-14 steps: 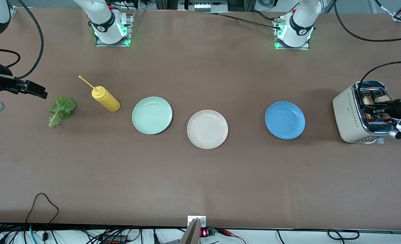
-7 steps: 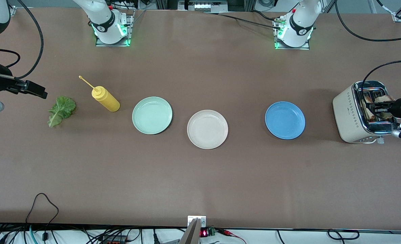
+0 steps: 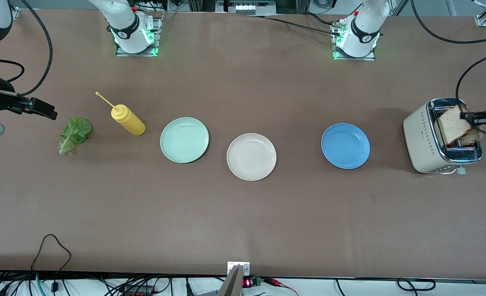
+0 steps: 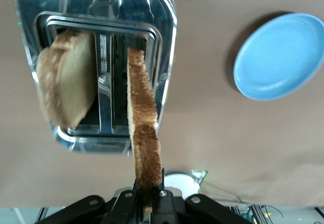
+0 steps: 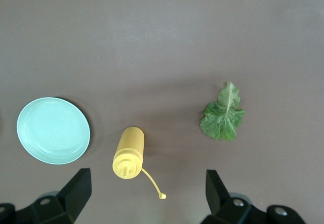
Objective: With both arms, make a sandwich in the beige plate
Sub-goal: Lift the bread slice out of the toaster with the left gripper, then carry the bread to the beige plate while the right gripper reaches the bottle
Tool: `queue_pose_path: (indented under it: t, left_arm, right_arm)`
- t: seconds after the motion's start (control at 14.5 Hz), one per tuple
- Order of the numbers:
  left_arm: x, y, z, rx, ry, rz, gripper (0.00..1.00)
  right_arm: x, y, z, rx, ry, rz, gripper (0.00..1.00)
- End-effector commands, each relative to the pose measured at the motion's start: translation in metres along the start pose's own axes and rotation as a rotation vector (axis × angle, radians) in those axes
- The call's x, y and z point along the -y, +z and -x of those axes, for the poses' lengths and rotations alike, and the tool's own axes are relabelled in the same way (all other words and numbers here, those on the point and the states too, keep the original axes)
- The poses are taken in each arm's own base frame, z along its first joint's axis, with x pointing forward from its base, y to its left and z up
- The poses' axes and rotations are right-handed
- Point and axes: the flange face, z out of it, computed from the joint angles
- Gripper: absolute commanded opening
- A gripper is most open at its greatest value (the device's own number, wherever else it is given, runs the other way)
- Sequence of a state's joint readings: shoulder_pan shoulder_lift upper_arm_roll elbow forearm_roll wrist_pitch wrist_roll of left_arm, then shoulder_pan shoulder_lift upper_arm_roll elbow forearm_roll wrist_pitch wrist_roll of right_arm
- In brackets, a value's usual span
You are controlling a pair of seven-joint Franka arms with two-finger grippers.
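change: left hand (image 4: 148, 199) now clamps browned square bread slice (image 4: 143, 133), lifted clear over beige chrome-top toaster (image 3: 425, 137), first layer secured | toaster: second slice (image 4: 66, 85) in other slot | round pale beige plate (image 3: 251, 156) mid-desk, mint-green plate (image 3: 184, 139), blue plate (image 3: 345, 146): bare | right hand (image 5: 147, 196) agape, waits over yellow squeeze bottle (image 5: 129, 153), green lettuce leaf (image 5: 223, 115) beside

Brown counter (image 3: 243, 213) fills frame. Directly on it, in row across middle: lettuce leaf (image 3: 74, 134) at frame left, yellow squeeze bottle (image 3: 128, 120) standing upright just beside, mint-green plate (image 3: 184, 139), beige plate (image 3: 251, 156) at centre and slightly lower, blue plate (image 3: 345, 146), cream toaster (image 3: 431, 139) at frame right.
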State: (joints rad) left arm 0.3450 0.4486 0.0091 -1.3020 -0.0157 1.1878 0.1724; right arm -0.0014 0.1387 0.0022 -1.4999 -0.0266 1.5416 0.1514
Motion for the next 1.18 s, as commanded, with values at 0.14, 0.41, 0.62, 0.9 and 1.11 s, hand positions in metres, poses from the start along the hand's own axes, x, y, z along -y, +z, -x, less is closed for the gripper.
queue_pose_path:
  t: [0.14,0.41,0.62,0.9,1.11]
  left_arm:
    - [-0.072,-0.049,0.042,0.039,0.137,-0.038,0.0]
    - [-0.28,-0.014,0.052,0.046,0.493,-0.116,0.0]
    - [-0.352,0.018,0.053,0.012,0.504,-0.106,0.0]
    - [-0.424,0.046,0.059,-0.026,0.525,-0.065,0.0]
    - [-0.466,0.081,0.042,-0.008,0.525,0.016,0.0]
  right_arm:
    - [0.0,-0.001,0.002,0.004,0.013,-0.015,1.0]
    - [0.0,0.001,0.0,0.001,0.015,-0.016,1.0]
    - [-0.001,0.001,0.0,0.001,0.019,-0.016,1.0]
    - [-0.001,0.001,0.0,0.001,0.027,-0.016,1.0]
    - [0.0,0.004,-0.002,0.007,0.025,-0.015,1.0]
